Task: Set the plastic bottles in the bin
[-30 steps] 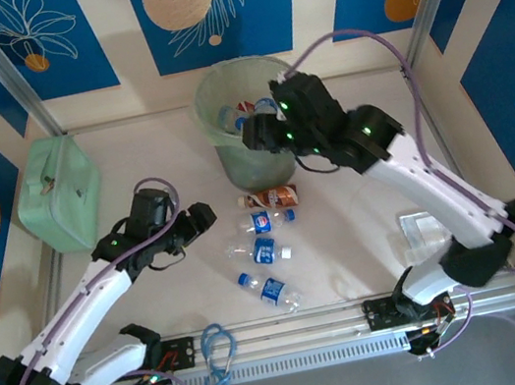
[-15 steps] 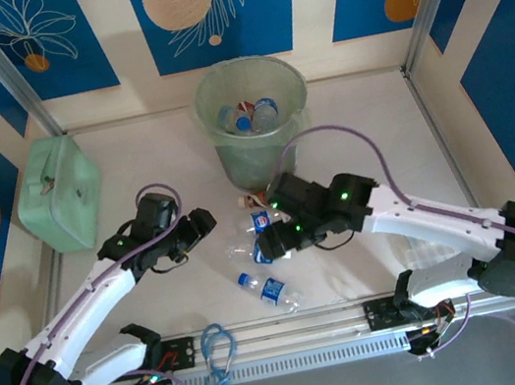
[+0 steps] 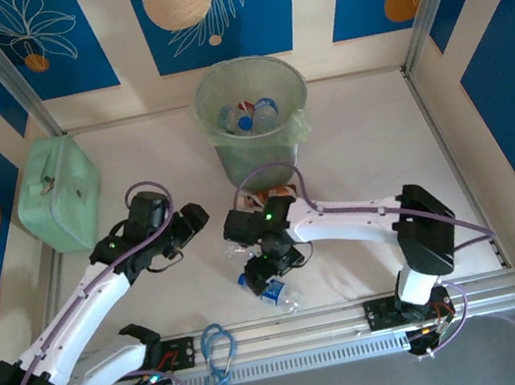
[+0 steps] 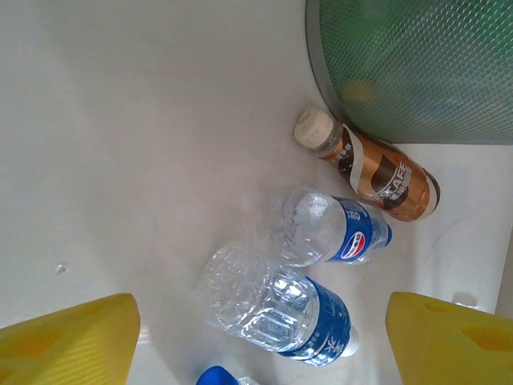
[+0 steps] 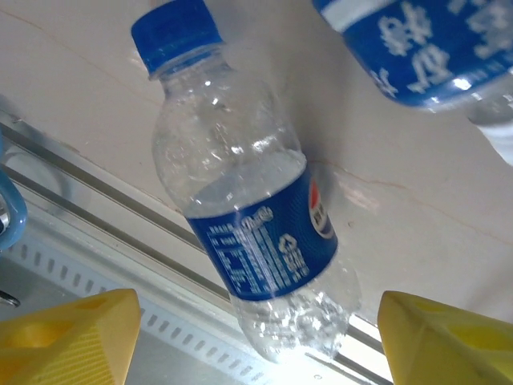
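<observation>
right gripper: jaws apart, empty, over the nearest bottle by the rail | left gripper: apart, empty | three more bottles lie before the bin, some inside | handling: likely light, thin-walled, slick, rolls; take it across the label

The right gripper hangs low over the counter. A clear bottle with a blue label peeks out right under it. Behind it stands the green bin, with bottles inside. The left gripper is off to its left.
</observation>
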You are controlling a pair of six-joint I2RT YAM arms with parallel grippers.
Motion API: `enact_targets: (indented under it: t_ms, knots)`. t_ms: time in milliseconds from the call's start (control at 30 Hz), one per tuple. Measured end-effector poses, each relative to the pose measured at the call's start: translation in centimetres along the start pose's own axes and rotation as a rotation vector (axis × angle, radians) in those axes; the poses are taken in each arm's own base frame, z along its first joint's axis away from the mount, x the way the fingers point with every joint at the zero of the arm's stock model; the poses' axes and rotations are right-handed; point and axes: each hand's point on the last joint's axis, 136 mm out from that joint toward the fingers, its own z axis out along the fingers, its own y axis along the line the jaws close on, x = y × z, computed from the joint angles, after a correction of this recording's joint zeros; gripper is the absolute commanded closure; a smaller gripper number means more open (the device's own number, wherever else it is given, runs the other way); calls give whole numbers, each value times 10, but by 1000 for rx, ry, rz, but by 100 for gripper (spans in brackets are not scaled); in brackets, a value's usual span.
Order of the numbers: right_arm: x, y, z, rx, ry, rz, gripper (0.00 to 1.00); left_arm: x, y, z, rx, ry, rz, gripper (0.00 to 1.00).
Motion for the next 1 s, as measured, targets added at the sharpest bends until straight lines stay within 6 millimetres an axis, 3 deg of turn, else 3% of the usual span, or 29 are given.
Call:
enact_targets:
  t_ms: [233, 600, 1000]
  knots:
    - [-11, 14, 16, 14, 59, -70, 22, -7, 17, -6, -22, -37, -60, 19]
    - [-15, 6, 47, 102, 169, -85, 24, -11, 33, -7, -50, -53, -101, 18]
    - [-21, 3, 57, 144, 188, -97, 37, -11, 39, -9, -53, -63, -115, 18]
